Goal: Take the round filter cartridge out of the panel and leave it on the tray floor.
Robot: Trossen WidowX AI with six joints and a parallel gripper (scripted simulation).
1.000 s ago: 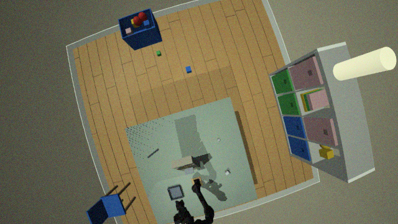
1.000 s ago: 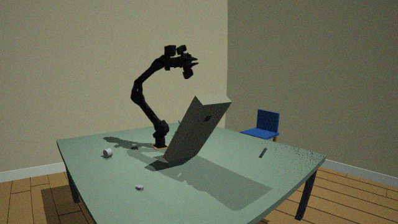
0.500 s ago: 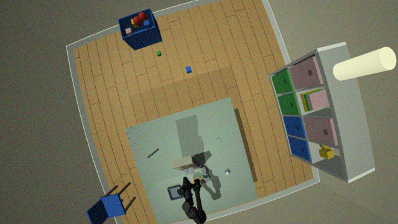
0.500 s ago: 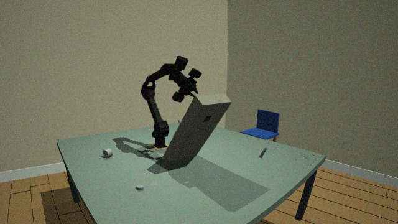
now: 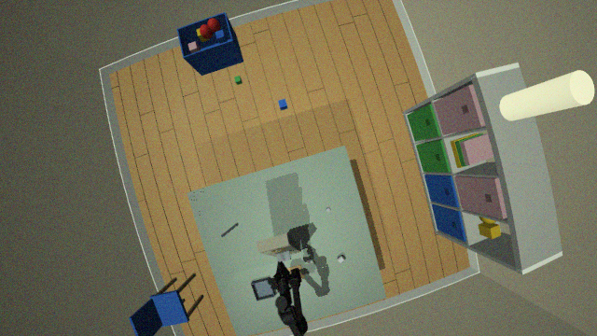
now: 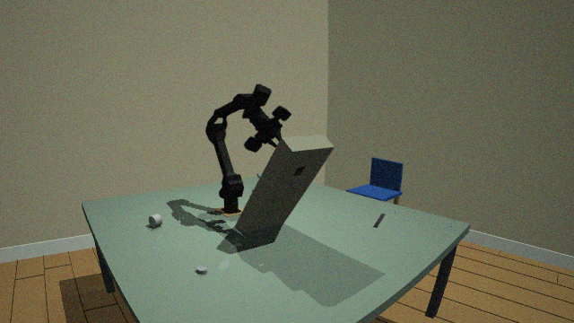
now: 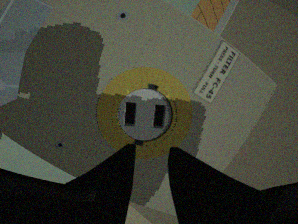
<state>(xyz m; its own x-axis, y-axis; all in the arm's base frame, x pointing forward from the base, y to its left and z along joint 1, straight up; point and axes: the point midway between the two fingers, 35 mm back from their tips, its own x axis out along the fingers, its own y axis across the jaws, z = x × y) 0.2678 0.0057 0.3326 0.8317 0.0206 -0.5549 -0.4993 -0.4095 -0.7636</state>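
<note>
The round grey filter cartridge (image 7: 145, 115) sits in the panel (image 7: 150, 45) (image 5: 270, 245) (image 6: 282, 188), with two dark upright slots on its face and a yellow ring (image 7: 107, 115) around it. Small dark notches show at its upper and lower edges. My gripper (image 7: 152, 153) (image 6: 278, 143) is partly open, with an empty gap between the fingertips. In the wrist view the tips appear just below the cartridge; whether they touch the panel I cannot tell. The tray (image 5: 264, 288) lies left of the arm in the top view, with nothing visible inside it.
The leaning panel carries a filter label (image 7: 216, 71). A white cylinder (image 5: 341, 258) (image 6: 155, 220), a small white disc (image 5: 328, 209) (image 6: 201, 270) and a dark bar (image 5: 229, 230) (image 6: 379, 220) lie on the table.
</note>
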